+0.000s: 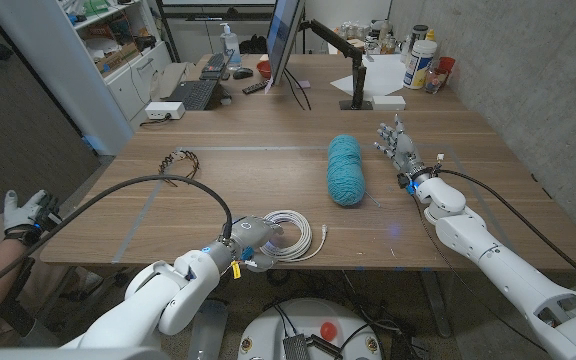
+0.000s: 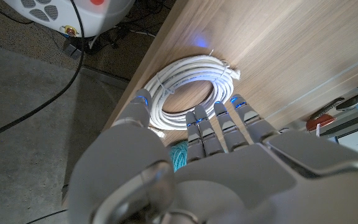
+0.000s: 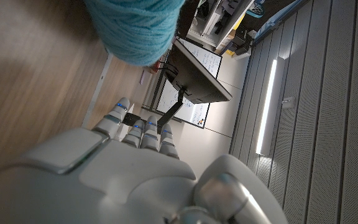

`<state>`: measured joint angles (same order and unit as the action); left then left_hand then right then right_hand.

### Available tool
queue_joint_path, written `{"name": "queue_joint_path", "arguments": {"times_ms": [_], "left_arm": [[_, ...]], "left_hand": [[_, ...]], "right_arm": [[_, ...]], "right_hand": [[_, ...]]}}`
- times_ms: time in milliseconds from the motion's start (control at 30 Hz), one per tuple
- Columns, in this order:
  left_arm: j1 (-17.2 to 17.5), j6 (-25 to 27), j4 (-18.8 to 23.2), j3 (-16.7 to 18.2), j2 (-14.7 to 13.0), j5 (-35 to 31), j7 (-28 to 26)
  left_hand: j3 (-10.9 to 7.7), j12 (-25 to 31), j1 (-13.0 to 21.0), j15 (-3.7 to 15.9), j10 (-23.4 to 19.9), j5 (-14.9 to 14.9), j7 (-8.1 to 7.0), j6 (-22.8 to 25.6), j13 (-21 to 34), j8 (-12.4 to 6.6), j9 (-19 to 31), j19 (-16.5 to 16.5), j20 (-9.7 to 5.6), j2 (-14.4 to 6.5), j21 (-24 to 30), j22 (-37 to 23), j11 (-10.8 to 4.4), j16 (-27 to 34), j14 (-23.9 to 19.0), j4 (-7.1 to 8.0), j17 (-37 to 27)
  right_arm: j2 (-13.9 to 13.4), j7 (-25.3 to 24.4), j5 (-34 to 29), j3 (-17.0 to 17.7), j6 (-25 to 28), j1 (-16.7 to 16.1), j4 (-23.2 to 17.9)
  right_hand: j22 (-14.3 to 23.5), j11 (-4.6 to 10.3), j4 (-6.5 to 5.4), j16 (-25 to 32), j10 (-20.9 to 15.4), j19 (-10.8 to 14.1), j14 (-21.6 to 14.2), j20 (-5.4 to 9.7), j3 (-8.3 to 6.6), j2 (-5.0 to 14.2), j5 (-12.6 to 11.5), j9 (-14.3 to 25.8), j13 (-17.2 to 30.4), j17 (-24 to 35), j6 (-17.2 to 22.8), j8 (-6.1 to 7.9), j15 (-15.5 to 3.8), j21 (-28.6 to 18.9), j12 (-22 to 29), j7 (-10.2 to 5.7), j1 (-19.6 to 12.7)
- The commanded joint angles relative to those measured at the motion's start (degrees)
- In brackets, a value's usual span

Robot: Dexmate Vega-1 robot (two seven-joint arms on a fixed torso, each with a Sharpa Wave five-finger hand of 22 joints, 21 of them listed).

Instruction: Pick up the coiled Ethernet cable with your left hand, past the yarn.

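Risk: my left hand (image 1: pixel 251 243), fingers spread and empty, may shove the Ethernet cable (image 1: pixel 290 234) toward 6 o'clock off the worktop (image 1: pixel 268 130).

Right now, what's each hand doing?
Left hand: open, fingers spread at the coiled Ethernet cable, not gripping it.
Right hand: open, holding nothing, beside the yarn.
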<state>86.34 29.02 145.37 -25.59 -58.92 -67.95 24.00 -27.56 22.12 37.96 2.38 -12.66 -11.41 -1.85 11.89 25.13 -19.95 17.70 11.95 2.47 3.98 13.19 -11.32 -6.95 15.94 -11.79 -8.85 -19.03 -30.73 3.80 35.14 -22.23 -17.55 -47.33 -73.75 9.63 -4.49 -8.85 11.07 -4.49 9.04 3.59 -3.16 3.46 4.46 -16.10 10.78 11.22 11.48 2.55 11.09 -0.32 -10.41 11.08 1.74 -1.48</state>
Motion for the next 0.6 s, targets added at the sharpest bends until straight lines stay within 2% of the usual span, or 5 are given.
{"name": "queue_joint_path", "arguments": {"times_ms": [33, 433, 600], "left_arm": [[-0.2, -2.2, -0.9, -0.7, 1.2, -5.1, 1.4], [0.5, -4.3, -1.7, -0.5, 2.6, -9.0, 2.2], [1.0, -5.2, -2.0, 0.2, 3.0, -8.2, 1.6]], "left_hand": [[0.03, 0.5, -0.1, 1.75, -0.2, -0.2, 0.22, 0.3, 0.3, -0.3, 0.3, 0.3, -0.03, 0.5, 0.5, -0.1, -0.12, 0.3, -0.6, 0.11, -0.2], [0.07, 0.8, -0.1, 1.87, -0.5, -0.2, -0.05, 0.6, 0.5, -0.57, 0.5, 0.4, -0.01, 0.6, 0.5, -0.1, -0.21, 0.4, -0.9, 0.13, -0.4], [0.08, 1.0, -0.1, 2.08, -0.7, -0.2, -0.28, 0.9, 0.6, -0.73, 0.5, 0.5, 0.03, 0.6, 0.6, -0.1, -0.43, 0.4, -1.1, 0.16, -0.5]], "right_arm": [[0.1, 0.3, 0.0, 0.0, -0.2, 0.0, 0.2], [0.0, 0.2, 0.2, 0.0, 0.1, 0.0, 0.0], [0.0, 0.2, 0.2, 0.0, 0.3, 0.0, 0.0]], "right_hand": [[0.2, -0.17, -0.18, 0.4, 0.5, -0.2, 0.4, 0.28, 0.37, 2.2, -0.3, 0.1, 0.0, 0.1, -0.2, 0.17, -0.13, -0.5, 0.5, 0.13, -0.4], [0.2, -0.2, -0.18, 0.4, 0.5, -0.2, 0.4, 0.29, 0.39, 2.2, -0.3, 0.1, 0.0, 0.1, -0.2, 0.17, -0.13, -0.5, 0.5, 0.12, -0.4], [0.2, -0.17, -0.18, 0.4, 0.5, -0.2, 0.5, 0.3, 0.4, 2.2, -0.3, 0.1, 0.0, 0.1, -0.3, 0.16, -0.14, -0.5, 0.5, 0.09, -0.4]]}}
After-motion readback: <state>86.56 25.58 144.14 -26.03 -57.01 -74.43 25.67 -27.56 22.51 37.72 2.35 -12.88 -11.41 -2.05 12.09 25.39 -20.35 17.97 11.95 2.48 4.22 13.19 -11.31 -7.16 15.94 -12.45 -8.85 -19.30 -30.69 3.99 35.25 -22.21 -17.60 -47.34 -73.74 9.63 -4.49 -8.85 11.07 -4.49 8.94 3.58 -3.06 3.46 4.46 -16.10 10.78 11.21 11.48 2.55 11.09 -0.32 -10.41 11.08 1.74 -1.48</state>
